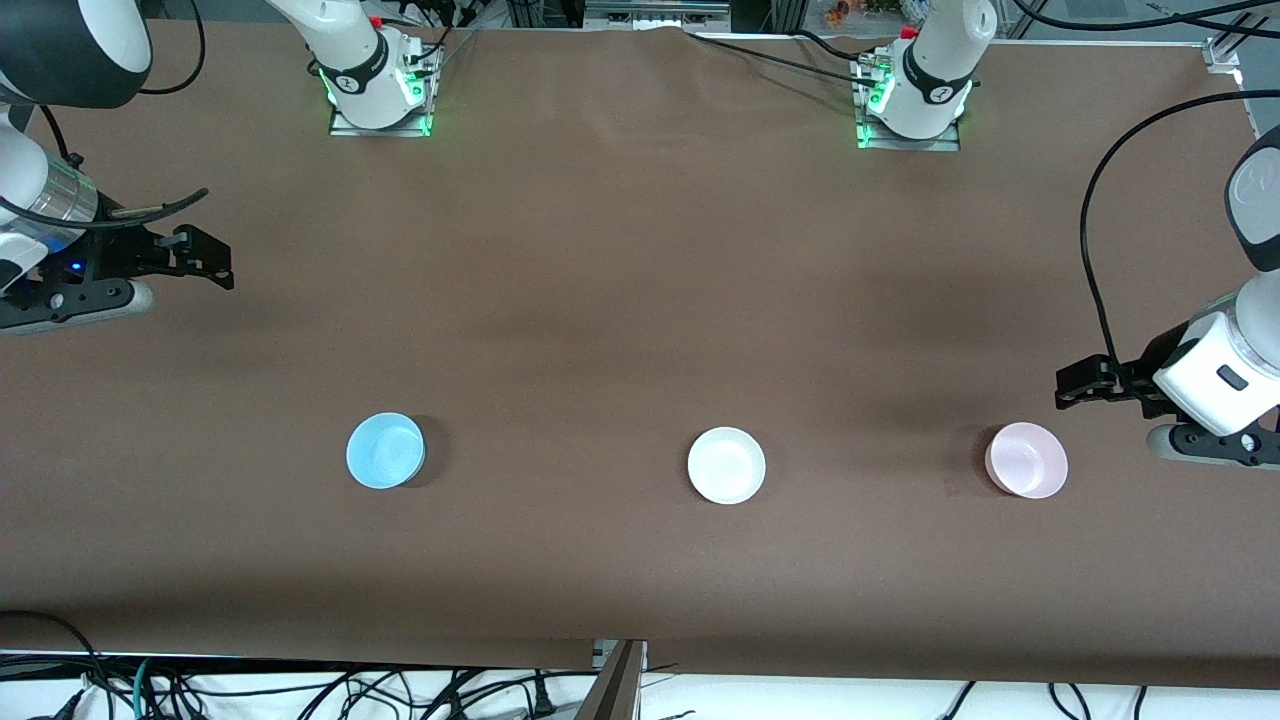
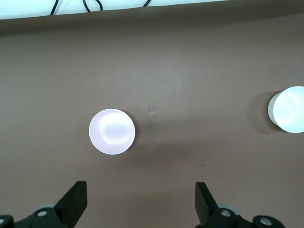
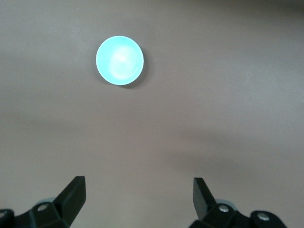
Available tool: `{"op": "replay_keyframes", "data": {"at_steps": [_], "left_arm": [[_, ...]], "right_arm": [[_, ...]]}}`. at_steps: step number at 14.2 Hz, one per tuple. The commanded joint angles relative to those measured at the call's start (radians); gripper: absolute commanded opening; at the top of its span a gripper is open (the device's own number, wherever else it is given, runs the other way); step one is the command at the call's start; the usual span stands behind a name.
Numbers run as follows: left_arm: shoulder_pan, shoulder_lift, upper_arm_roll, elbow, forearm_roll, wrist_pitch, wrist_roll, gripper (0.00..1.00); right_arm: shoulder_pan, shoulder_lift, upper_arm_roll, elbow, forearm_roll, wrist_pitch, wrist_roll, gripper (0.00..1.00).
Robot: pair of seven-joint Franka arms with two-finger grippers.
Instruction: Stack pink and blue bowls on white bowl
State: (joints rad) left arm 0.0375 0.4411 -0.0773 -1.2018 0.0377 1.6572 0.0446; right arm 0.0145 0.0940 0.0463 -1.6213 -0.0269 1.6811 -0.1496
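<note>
Front view: my three bowls sit in a row on the brown table [image 1: 640, 250], all upright and well apart, with the white bowl [image 1: 726, 465] between the blue bowl [image 1: 385, 450] toward my right arm's end and the pink bowl [image 1: 1027, 460] toward my left arm's end. My left gripper [image 1: 1078, 385] hangs with its fingers spread wide and empty over the table just beside the pink bowl, at my left arm's edge. My right gripper [image 1: 205, 262] hangs spread and empty too, over the table at my right arm's edge, well apart from the blue bowl.
</note>
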Motion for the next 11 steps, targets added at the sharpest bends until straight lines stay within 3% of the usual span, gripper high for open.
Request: {"op": "replay_keyframes", "data": {"at_steps": [1,7,11], "left_arm": [[-0.001,0.011,0.002,0.028,-0.001,-0.013,0.001,1.0],[0.011,0.025,0.004,0.018,-0.004,-0.013,-0.006,1.0],[0.122,0.096,0.005,0.004,-0.071,0.091,0.011,1.0]], "right_arm": [[-0.001,-0.007,0.003,0.009,0.001,-0.001,0.01,1.0],[-0.002,-0.005,0.001,0.009,-0.002,0.002,0.013,1.0],[-0.004,-0.003,-0.002,0.009,-0.002,0.0,0.007,1.0]]}}
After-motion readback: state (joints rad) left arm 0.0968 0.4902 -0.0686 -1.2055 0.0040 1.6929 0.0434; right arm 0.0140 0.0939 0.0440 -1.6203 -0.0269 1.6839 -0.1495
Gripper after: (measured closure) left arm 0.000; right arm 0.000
